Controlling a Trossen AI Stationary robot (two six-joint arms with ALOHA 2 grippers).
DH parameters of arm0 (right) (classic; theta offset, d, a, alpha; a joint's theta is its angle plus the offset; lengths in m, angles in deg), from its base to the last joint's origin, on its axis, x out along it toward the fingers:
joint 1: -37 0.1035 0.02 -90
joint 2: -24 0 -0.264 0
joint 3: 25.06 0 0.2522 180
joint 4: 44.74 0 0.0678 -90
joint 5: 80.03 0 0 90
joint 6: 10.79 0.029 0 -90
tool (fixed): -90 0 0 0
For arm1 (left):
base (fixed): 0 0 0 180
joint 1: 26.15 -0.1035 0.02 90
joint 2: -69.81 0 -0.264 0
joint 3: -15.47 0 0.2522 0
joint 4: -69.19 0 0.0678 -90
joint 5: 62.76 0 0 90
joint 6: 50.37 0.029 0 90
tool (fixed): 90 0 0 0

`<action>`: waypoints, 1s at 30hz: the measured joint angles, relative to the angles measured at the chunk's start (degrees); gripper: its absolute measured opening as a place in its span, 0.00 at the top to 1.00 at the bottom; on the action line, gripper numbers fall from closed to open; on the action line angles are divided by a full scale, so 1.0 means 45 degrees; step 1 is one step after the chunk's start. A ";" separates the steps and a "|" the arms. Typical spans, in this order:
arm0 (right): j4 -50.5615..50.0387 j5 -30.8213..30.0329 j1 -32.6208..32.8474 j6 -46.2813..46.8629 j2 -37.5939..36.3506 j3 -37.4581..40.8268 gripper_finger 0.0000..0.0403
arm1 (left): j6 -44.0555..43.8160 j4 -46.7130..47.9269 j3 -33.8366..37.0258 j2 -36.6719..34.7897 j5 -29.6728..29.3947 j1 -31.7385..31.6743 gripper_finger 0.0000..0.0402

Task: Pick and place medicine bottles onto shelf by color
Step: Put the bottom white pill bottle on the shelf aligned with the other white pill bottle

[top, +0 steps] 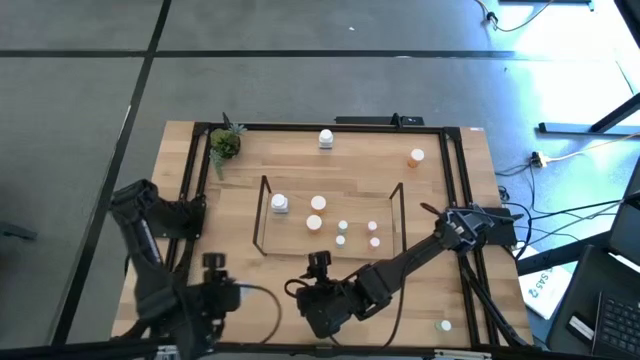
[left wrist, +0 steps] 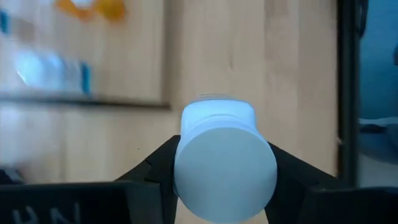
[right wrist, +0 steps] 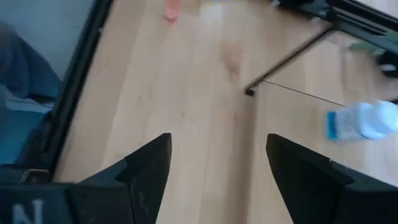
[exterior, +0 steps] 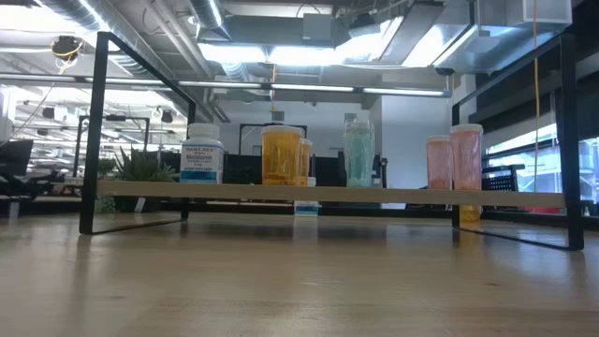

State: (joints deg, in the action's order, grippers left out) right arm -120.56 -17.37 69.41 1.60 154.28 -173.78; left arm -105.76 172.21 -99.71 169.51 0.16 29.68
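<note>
Left gripper near front table edge, left of centre, fingers clamped on white-capped bottle, cap toward camera. Right gripper at front centre, just before shelf, jaws spread wide, empty, bare wood between them. Shelf holds white bottle, orange bottles, teal bottles, pink bottles. Loose bottle near back edge; orange bottle at back right; potted plant in back-left corner.
</note>
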 joint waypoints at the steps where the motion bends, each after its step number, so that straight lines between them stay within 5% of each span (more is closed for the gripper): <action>1: -0.0104 -0.0202 0.0017 0.0135 -0.0081 -0.0002 0.34 | 0.0644 -0.0019 -0.0158 -0.0007 -0.0135 -0.0299 0.62; 15: -0.2938 -0.2647 0.0645 0.3334 -0.0806 -0.0005 0.34 | 0.7371 -0.0452 -0.0901 -0.0495 0.1366 -0.5067 0.62; 30: -0.5111 -0.3383 0.1739 0.5512 -0.0898 -0.0010 0.34 | 0.9928 -0.0350 -0.0890 -0.0476 0.3226 -0.8770 0.62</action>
State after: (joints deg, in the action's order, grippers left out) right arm -143.56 -32.59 77.24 26.40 150.24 -173.82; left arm -61.09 170.63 -103.71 167.37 14.67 -9.79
